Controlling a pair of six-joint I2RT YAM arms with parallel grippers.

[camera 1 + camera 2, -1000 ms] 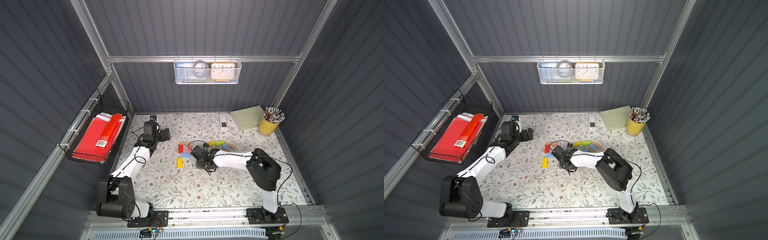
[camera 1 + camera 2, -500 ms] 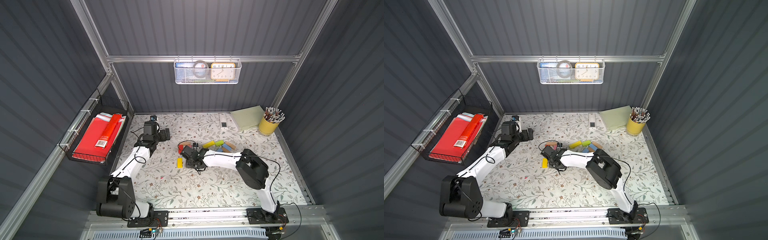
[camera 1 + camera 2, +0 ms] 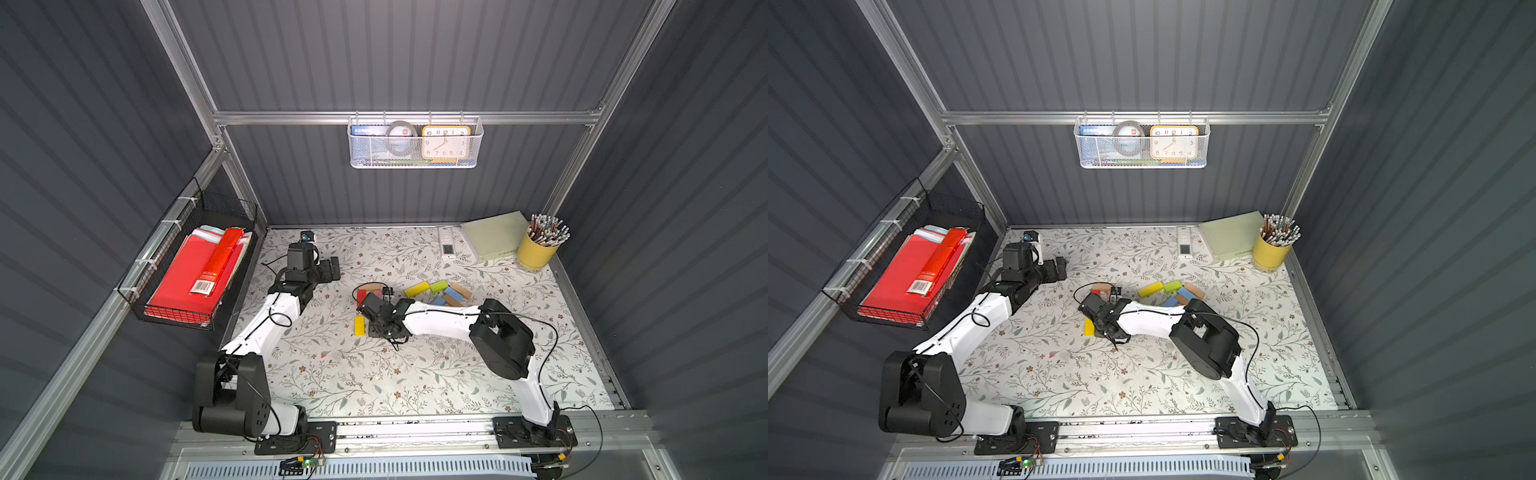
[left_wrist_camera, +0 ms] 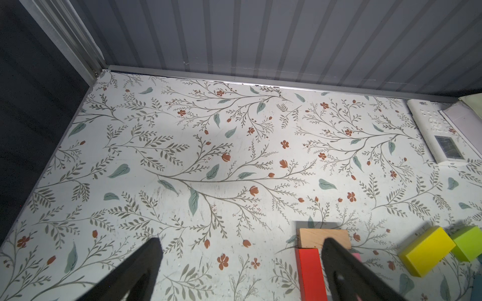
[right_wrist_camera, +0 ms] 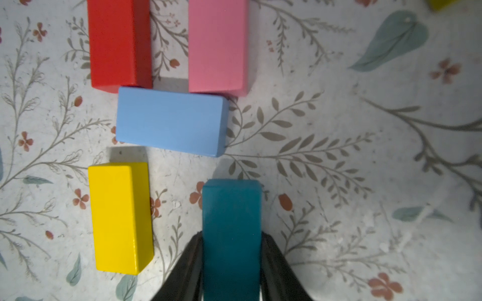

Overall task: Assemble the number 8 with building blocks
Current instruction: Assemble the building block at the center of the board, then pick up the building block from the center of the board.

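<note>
Building blocks (image 3: 417, 289) lay in two groups near the middle of the flowered table (image 3: 332, 386): a loose cluster of yellow, green, tan and light blue pieces towards the right arm's side, and just beside it the part-built number 8 (image 3: 362, 296). In the right wrist view a red block (image 5: 117, 44) and a pink block (image 5: 217, 44) lay parallel with a gap between them. A light blue block (image 5: 169, 121) lay crosswise against their ends, slightly skewed. Past it a yellow block (image 5: 120, 217) lay in line with the red one, a little apart from the light blue. A teal block (image 5: 230, 206) lay in line with the pink one, also short of the light blue. The right gripper (image 5: 231, 234) was clamped on it, with a black finger against each long side. Whether the teal block rested on the table could not be told. The left wrist view showed a tan block (image 4: 313, 235) laid across the far ends of the red and pink. The left gripper (image 4: 242, 241) hung near that tan end, its fingers wide apart and holding nothing.
</note>
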